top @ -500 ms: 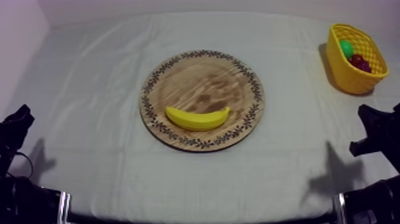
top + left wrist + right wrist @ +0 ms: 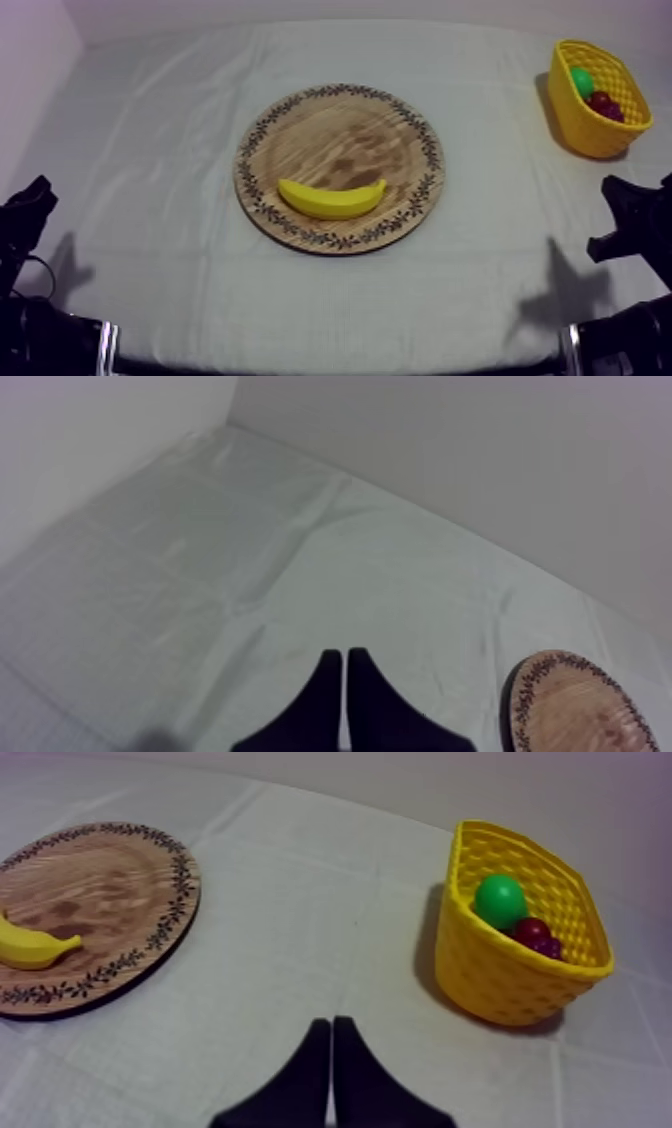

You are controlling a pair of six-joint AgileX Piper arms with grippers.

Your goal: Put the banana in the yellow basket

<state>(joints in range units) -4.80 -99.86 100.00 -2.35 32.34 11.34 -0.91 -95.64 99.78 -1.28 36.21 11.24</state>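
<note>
Banana point(image 2: 332, 198) is lying on the wooden board point(image 2: 340, 130), well apart from the yellow basket point(image 2: 585, 130); we are holding left tool point(image 2: 344, 676) and right tool point(image 2: 332, 1042) pressed together, judging the right one must spread before straddling its middle.

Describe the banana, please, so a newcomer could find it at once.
A round wooden board with a patterned rim lies in the middle of the table. On its near part rests the banana, long, curved and yellow; it alone lies there, the other toy fruit being in the yellow basket.
</note>
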